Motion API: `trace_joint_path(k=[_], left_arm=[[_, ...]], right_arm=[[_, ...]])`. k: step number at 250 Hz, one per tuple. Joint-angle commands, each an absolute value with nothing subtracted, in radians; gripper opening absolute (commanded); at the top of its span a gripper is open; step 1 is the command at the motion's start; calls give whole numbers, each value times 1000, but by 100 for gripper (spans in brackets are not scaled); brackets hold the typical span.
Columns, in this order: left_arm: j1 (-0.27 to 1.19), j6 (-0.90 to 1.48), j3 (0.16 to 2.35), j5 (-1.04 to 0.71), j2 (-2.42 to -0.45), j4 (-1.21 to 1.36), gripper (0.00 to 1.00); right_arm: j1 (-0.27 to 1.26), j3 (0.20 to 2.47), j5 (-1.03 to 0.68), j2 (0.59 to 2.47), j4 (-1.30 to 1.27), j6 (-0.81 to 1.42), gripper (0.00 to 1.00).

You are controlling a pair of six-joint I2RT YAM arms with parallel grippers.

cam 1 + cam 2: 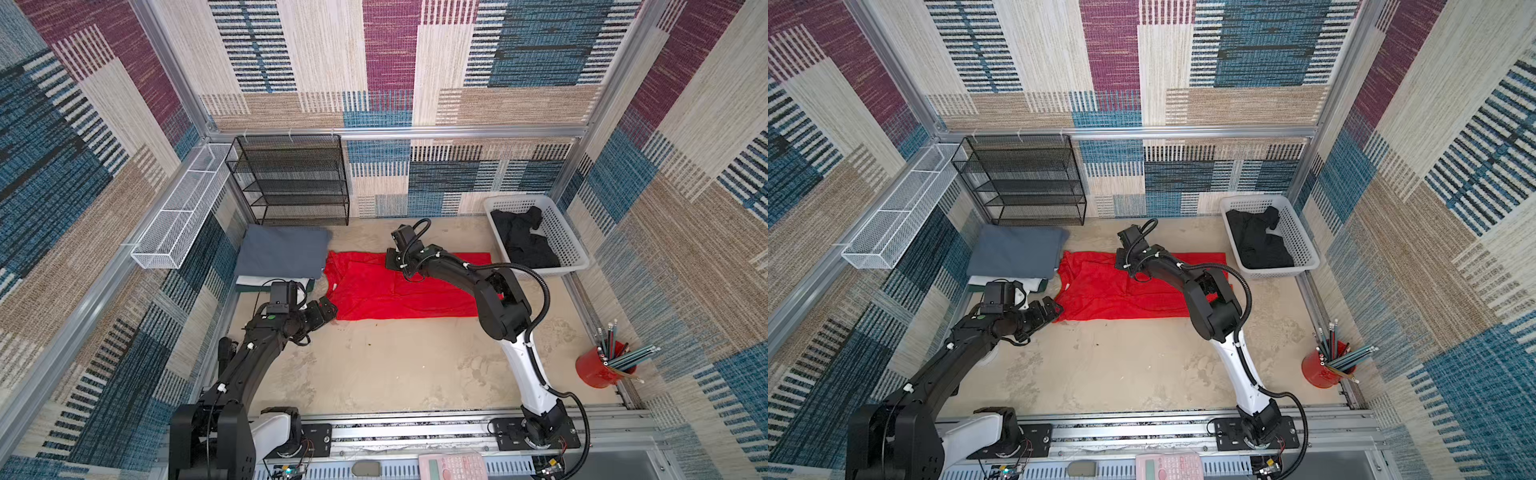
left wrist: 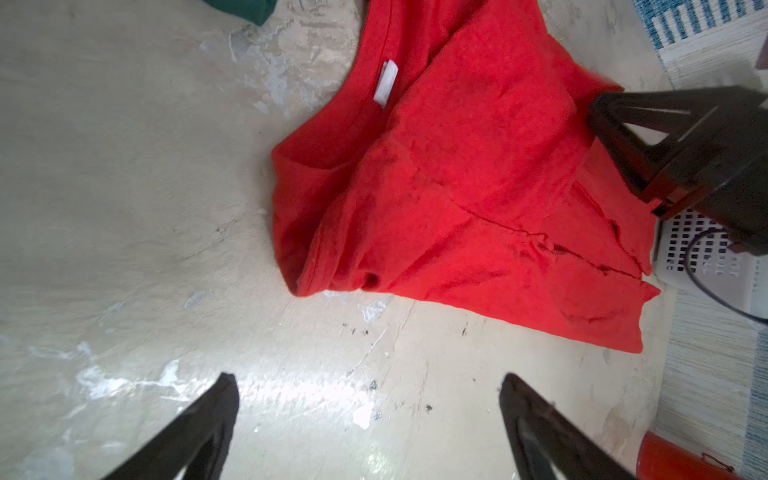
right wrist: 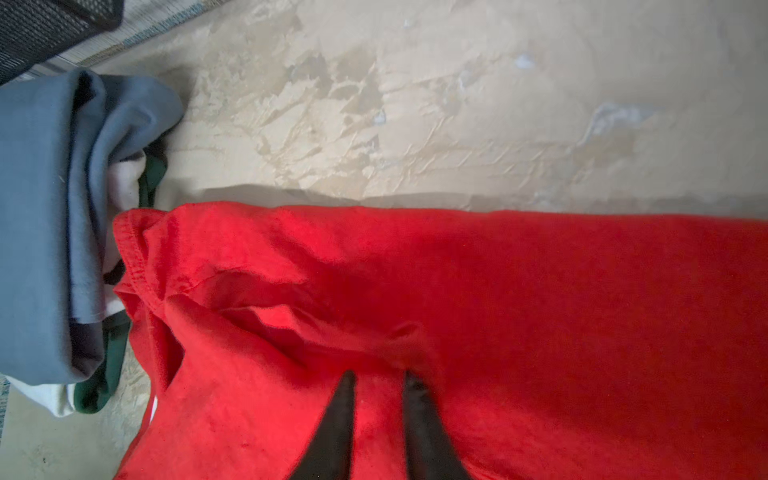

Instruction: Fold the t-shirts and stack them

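At centre, red t-shirt [image 1: 374, 295] crosswise — neck [image 1: 331, 279] leftward

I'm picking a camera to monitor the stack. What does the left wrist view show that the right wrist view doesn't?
Only left wrist: the white basket and the red cup. Only right wrist: the grey t-shirt folded over a white one, and the black mesh rack. Both: the red t-shirt on the table and a dark green t-shirt.
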State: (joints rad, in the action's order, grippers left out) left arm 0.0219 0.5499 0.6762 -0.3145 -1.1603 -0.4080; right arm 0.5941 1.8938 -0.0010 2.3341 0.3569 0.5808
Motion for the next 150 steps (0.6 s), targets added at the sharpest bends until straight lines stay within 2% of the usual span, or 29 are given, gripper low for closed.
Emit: trace_joint_path(k=[1,21,32,69,113,150], left_arm=[[23,503,669,-307,-1148,-422,98],[21,503,667,-313,-1138,-420,98],[23,506,665,-317,-1133,-417,98],[25,503,651,-318,-1126,-406,98],[26,491,630,-311,-1150,-381,100],[26,499,614,-307,-1182,-330,91]], right_arm=[[590,1910,15,2310,370,550,70],[582,1908,32,2290,379,541,90],[577,1901,42,2275,380,533,96],[559,1836,72,2209,372,503,98],[540,1649,91,2070,342,477,98],[538,1428,107,1918,305,469,98]])
